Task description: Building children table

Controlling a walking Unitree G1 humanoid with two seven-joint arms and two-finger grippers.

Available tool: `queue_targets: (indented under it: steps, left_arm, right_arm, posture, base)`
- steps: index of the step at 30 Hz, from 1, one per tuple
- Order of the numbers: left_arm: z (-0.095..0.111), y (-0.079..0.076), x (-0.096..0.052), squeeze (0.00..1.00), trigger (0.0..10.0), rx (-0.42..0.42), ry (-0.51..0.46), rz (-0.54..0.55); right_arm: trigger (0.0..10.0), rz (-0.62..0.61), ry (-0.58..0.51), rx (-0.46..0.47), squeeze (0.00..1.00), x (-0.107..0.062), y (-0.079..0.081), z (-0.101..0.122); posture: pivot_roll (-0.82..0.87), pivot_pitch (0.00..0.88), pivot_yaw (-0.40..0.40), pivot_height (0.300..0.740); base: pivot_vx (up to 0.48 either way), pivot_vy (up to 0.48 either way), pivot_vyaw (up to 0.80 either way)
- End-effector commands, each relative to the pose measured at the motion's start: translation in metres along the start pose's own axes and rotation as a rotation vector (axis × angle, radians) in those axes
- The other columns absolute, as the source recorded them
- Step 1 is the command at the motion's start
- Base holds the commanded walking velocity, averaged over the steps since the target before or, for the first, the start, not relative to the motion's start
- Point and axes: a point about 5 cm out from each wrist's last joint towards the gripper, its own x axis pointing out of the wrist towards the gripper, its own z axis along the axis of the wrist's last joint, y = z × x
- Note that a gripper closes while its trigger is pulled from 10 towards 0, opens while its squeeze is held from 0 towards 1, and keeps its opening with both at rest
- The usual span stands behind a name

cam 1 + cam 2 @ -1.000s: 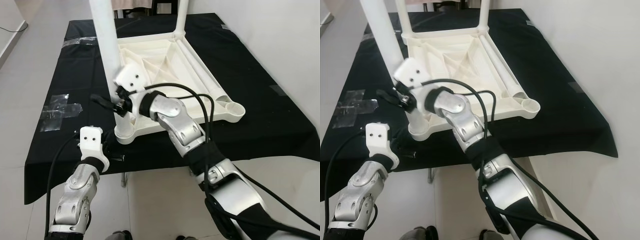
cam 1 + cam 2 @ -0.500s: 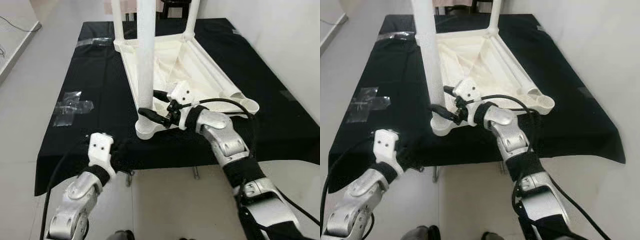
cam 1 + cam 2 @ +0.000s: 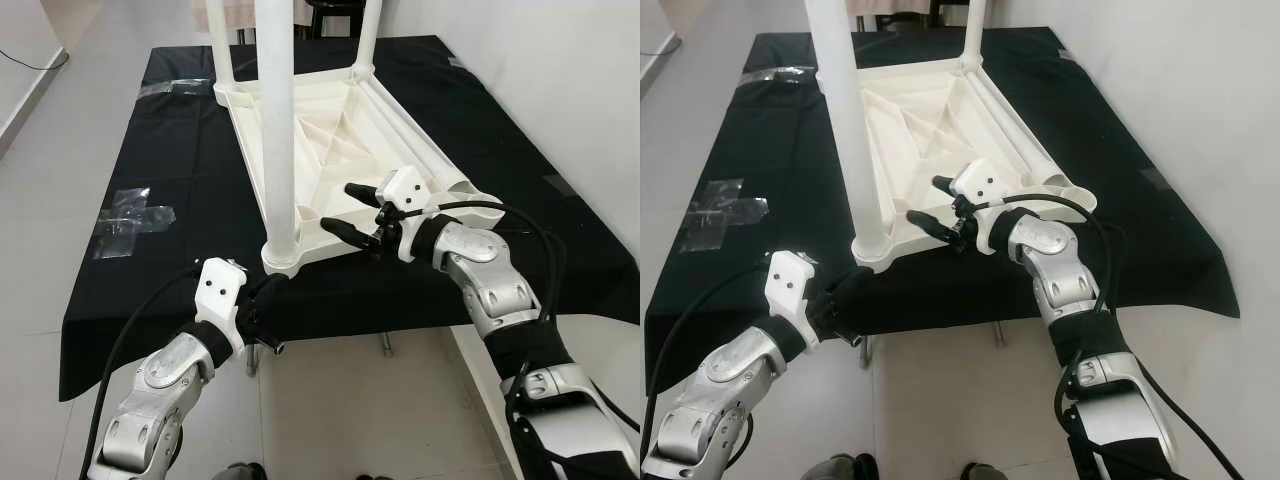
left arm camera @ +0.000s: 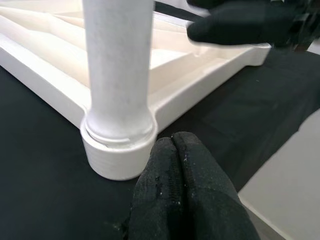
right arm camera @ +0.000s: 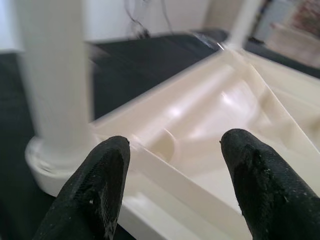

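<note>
The tabletop [image 3: 330, 150] lies upside down on the big table [image 3: 160, 270], a little right of its middle. One leg [image 3: 277, 120] stands in the near left corner socket; two more legs stand at the far corners. The tape [image 3: 132, 216] is left of the tabletop. The right gripper [image 3: 352, 211] is above the near edge, right of the leg. The left gripper [image 3: 268, 318] is at the table's near edge, just before that corner.

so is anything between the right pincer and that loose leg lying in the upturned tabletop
Nothing visible blocks it. The right pincer hovers open over the near end of the white tabletop, and the loose leg lies along the right rim beside it, with open space between them.
</note>
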Motion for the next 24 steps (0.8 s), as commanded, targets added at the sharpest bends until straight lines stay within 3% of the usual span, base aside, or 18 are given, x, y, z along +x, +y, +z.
queue_targets:
  steps: [1, 4, 9, 20, 24]
  left_arm:
    - [-0.007, 0.0, 0.001, 0.0, 10.0, -0.016, 0.034, 0.019]
    - [-0.006, -0.002, 0.004, 0.0, 10.0, -0.062, 0.022, 0.036]
    - [-0.006, -0.002, 0.006, 0.0, 10.0, -0.083, 0.013, 0.042]
    - [-0.006, 0.005, 0.007, 0.0, 10.0, -0.083, 0.003, 0.085]
    - [-0.005, 0.008, 0.009, 0.0, 10.0, -0.065, -0.012, 0.13]
  right_arm:
    - [10.0, -0.08, 0.025, 0.011, 0.0, -0.002, -0.007, -0.005]
    - [10.0, -0.169, 0.009, 0.058, 0.0, -0.002, -0.014, -0.005]
    - [10.0, -0.2, 0.008, 0.076, 0.0, -0.002, -0.011, -0.008]
    - [10.0, -0.176, 0.0, 0.097, 0.0, 0.0, -0.002, -0.011]
    - [10.0, -0.158, 0.01, 0.08, 0.0, 0.002, 0.001, -0.012]
  posture:
    - [0.04, 0.148, -0.014, 0.74]
    - [0.03, 0.149, -0.015, 0.74]
    - [0.03, 0.15, -0.018, 0.74]
    - [0.03, 0.146, -0.021, 0.74]
    - [0.03, 0.145, -0.02, 0.74]
  base:
    - [0.0, 0.0, 0.0]
    - [0.099, -0.125, 0.0]
    - [0.257, -0.403, 0.0]
    - [0.139, -0.413, 0.0]
    - [0.0, 0.0, 0.8]
